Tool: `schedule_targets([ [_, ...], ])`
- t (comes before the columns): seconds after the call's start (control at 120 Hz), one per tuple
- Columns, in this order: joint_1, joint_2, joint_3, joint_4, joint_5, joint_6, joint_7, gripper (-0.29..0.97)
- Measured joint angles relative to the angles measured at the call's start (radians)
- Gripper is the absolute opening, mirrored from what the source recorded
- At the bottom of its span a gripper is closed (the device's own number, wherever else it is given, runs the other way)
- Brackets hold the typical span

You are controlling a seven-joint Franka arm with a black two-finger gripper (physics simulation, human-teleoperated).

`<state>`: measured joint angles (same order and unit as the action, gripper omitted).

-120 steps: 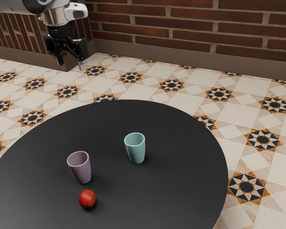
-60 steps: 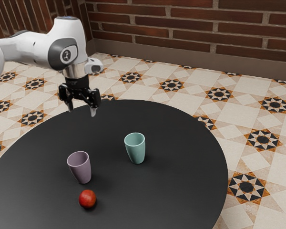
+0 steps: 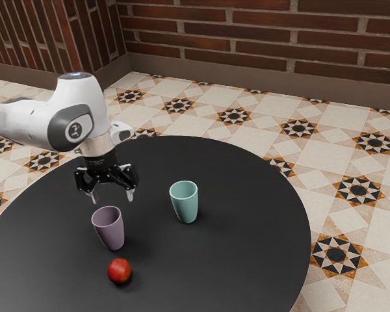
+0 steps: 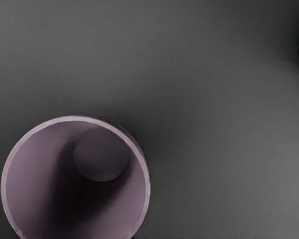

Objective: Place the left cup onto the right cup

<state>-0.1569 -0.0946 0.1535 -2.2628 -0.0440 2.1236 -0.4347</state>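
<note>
Black round table [image 3: 247,247]. My gripper [image 3: 112,196]: spread wide, empty, just above the mauve cup [image 3: 109,227]. Mauve cup: upright, toward the exterior view's left; probably light, rigid, slick, so I'd pinch its wall at the rim. Teal cup [image 3: 184,201]: upright, near, apart. Apple [image 3: 119,271].

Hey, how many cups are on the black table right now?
2. The purple cup stands at the exterior view's left, below the open gripper, with a red apple nearer the camera. The teal cup stands apart to its right.

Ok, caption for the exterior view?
Open gripper hovers over the purple cup; teal cup and red apple sit nearby.
</note>
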Motion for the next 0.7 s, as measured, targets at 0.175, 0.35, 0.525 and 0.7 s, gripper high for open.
schedule_targets([
  [0.175,-0.017,0.024,-0.015,-0.022,0.002,0.023,-0.070,0.68],
  [0.35,-0.007,0.057,-0.014,-0.025,0.002,0.033,-0.119,0.68],
  [0.525,-0.004,0.087,-0.013,-0.025,0.001,0.048,-0.156,0.68],
  [0.7,-0.002,0.116,-0.013,-0.024,0.001,0.075,-0.184,0.68],
])
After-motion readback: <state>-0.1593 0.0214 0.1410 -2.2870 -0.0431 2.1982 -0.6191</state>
